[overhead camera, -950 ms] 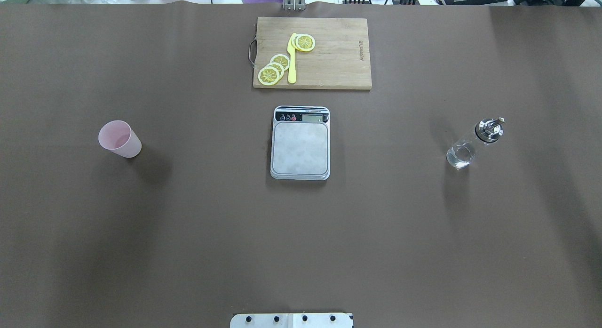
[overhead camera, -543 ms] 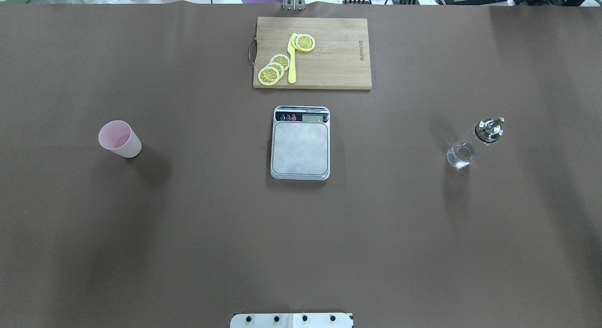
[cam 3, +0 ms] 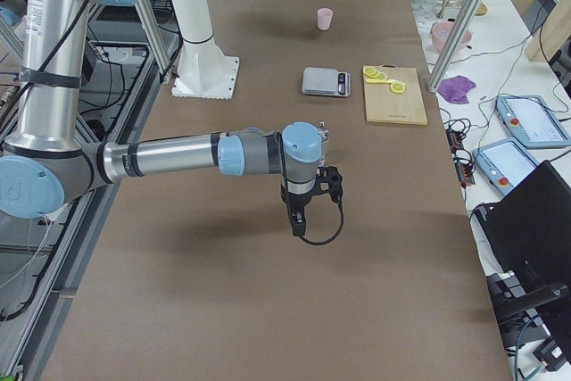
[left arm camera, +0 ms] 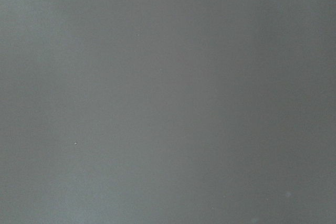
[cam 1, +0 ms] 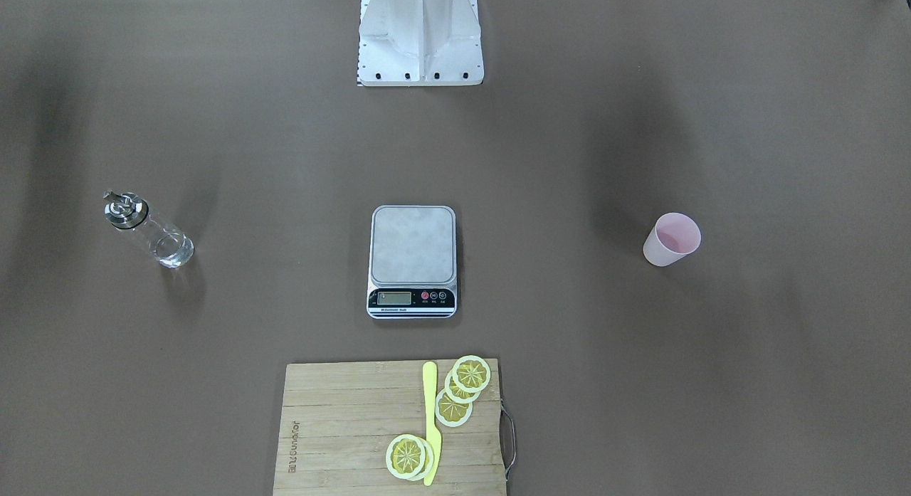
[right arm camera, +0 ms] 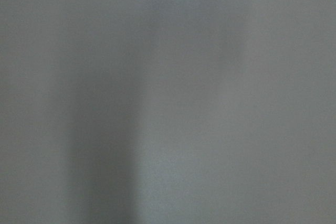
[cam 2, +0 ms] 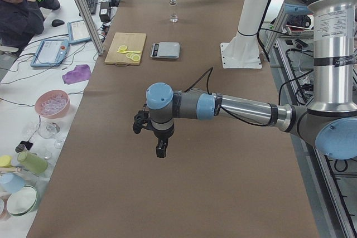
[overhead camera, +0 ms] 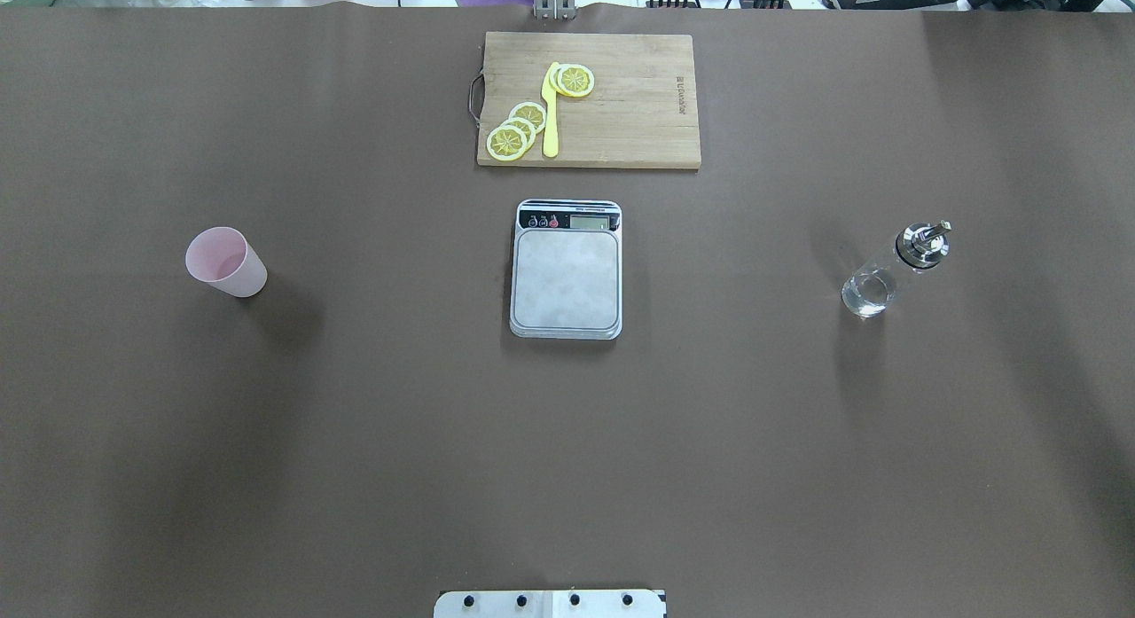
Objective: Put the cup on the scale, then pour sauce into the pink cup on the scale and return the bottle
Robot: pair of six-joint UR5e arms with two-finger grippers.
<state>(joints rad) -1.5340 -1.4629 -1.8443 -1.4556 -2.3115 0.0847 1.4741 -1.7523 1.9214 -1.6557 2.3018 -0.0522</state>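
Observation:
The pale pink cup [overhead camera: 226, 263] [cam 1: 671, 240] stands upright on the brown table, well to the left of the scale [overhead camera: 566, 277] [cam 1: 413, 250], whose steel platform is bare. The clear glass bottle [overhead camera: 887, 272] [cam 1: 146, 228] with a metal cap stands far right of the scale, with a little clear sauce [overhead camera: 867, 293] at its bottom. My left gripper [cam 2: 160, 149] shows only in the exterior left view, hanging above the table. My right gripper [cam 3: 296, 220] shows only in the exterior right view. Whether either is open or shut I cannot tell. Both wrist views show only blurred table surface.
A wooden cutting board [overhead camera: 621, 130] with several lemon slices [overhead camera: 517, 130] and a yellow knife [overhead camera: 551, 113] lies behind the scale. The robot's white base [cam 1: 421, 33] stands at the near table edge. A person [cam 2: 19, 12] sits beyond the table's far side.

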